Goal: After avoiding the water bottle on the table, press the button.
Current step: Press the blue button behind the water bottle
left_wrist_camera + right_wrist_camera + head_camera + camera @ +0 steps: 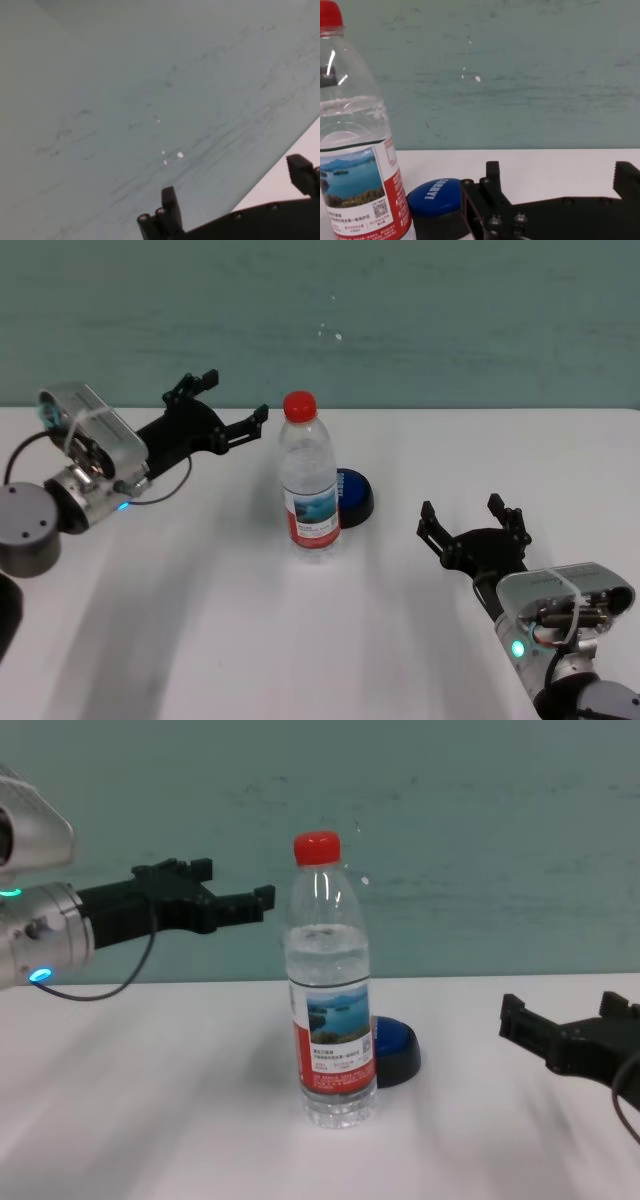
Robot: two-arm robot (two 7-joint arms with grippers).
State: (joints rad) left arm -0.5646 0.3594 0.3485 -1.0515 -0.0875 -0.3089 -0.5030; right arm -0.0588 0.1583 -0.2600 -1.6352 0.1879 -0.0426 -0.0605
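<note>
The left gripper (232,398) is held raised above the table (180,640), to the left of the water bottle and at about the height of its cap; its black jaws are spread wide and nothing is held between them. In the left wrist view two black fingertips (170,200) are shown against the teal wall (125,100) and a strip of white table.

The water bottle (308,474) is stood upright near the table's centre. It is made of clear ribbed plastic and is closed with a red screw cap (300,405). A red-and-white label (337,1035) with a blue landscape photo is wrapped round its lower half.

The button (354,496) is placed just behind and to the right of the bottle. Its blue domed top is seated on a black base, and part of it is hidden by the bottle.

The right gripper (468,516) is positioned low over the table, right of the button, with its jaws wide apart and empty.
</note>
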